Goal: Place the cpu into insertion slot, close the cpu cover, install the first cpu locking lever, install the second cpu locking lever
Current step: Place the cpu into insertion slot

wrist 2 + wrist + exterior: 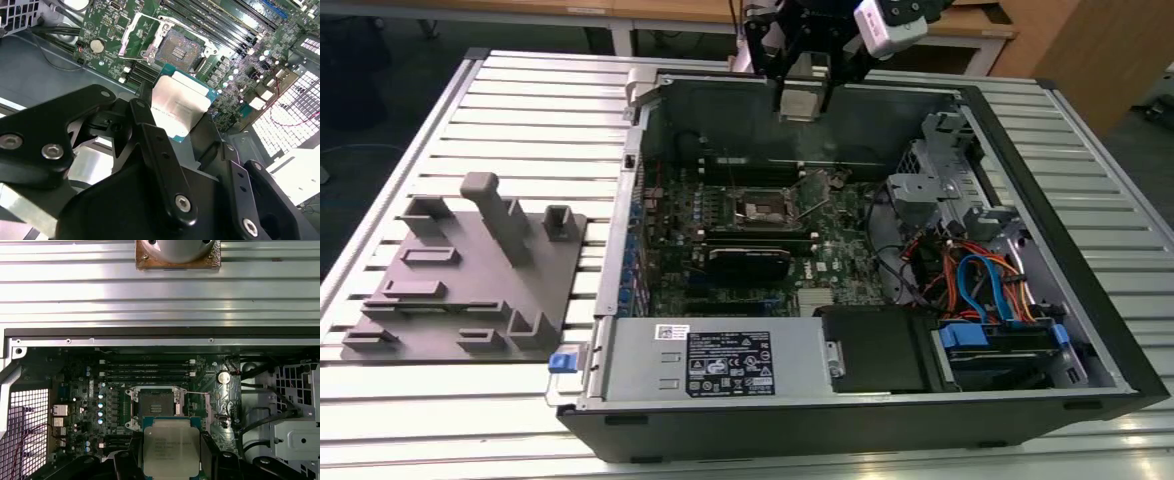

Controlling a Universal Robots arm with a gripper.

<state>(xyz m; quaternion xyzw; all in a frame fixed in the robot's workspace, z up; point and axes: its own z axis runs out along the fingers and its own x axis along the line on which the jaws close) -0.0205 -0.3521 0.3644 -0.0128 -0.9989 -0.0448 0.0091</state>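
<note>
Second wrist view shows the black two-fingered gripper (180, 119) clamped on the cpu (181, 102), a small flat square chip with a dull silver-grey metal top, with one finger on each of two opposite edges. Beyond the fingertips, well apart from the chip, lies the insertion slot (181, 46), a square dark socket with a silvery rim on the green motherboard (100, 20). It is uncovered, and the thin silvery metal frame of the cpu cover (136, 36) stands flipped open just beside it. From the exterior view, the gripper (803, 100) hangs over the rim of the open black computer case (854, 435), with the socket (761, 207) lower down inside.
</note>
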